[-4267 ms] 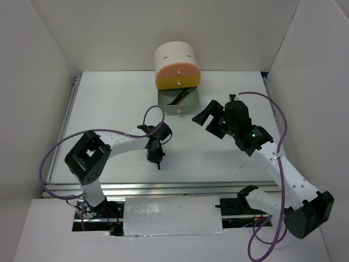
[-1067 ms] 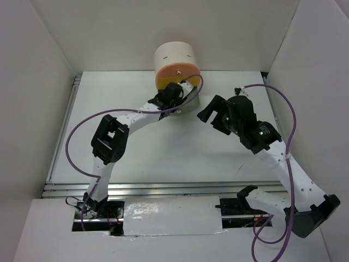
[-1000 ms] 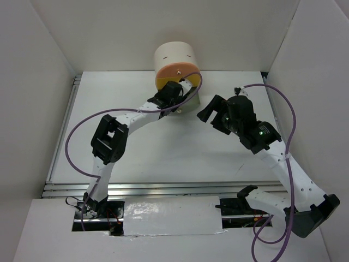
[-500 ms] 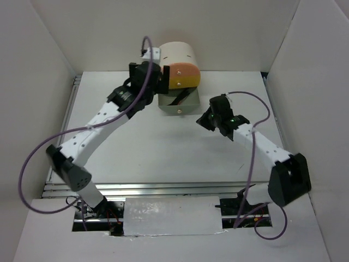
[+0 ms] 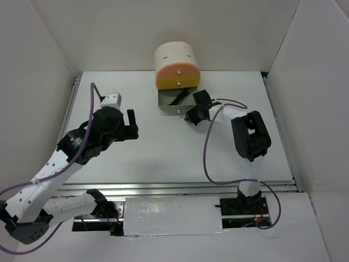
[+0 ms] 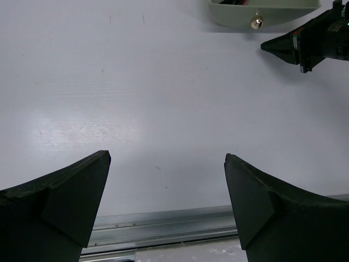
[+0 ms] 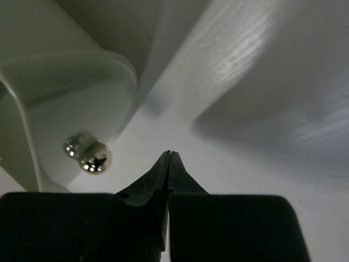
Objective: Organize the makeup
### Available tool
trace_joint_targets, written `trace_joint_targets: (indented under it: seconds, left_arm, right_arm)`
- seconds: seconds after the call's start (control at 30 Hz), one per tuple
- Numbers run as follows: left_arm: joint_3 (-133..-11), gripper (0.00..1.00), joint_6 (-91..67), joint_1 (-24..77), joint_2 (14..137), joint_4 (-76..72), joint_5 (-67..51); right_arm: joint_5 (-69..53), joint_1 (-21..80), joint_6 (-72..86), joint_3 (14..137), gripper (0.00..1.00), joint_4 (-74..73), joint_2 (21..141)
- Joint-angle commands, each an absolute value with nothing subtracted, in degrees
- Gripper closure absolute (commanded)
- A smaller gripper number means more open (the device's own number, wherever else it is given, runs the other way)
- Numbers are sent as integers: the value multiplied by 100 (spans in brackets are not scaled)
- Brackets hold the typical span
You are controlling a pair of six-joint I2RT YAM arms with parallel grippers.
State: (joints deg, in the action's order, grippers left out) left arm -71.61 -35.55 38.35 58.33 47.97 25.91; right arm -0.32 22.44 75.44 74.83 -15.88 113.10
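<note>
top external: right jaws clenched, empty, beside the green drawer (image 5: 168, 106) knob (image 5: 179, 109); left jaws released, well apart.

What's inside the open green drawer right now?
The green drawer holds thin black sticks; how many is unclear. Its back part is hidden under the organizer.

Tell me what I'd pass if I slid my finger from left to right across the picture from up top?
The left gripper with its black fingers spread wide → the pale green pulled-out plastic drawer → the right arm's chunky black elbow joint.
</note>
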Motion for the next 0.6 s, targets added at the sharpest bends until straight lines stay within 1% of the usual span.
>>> trace_joint_targets:
  seconds: [0.0,0.2,0.37,0.47,0.57]
  left_arm:
    - [-7365,1,-3770,3814,5450,5273,2847]
    - [-7357,1,-3858,3814,5274,5520,2707]
    - [-7295,1,-3815,3814,5273,5502,2575]
    - [-7304,1,-3744,3814,5352,5441,2470]
    - [-7304,1,-3665,3814,5457,5344,2365]
  right_arm:
    - [-132,2206,8085,7971,100,-1319,11566]
    - [-255,2197,8130,8455,100,-1134,12041]
    - [-553,2206,8270,8315,100,-318,12243]
    - [-712,2215,8157,8174,100,499,12305]
    - [-765,2206,8156,8270,100,729,12384]
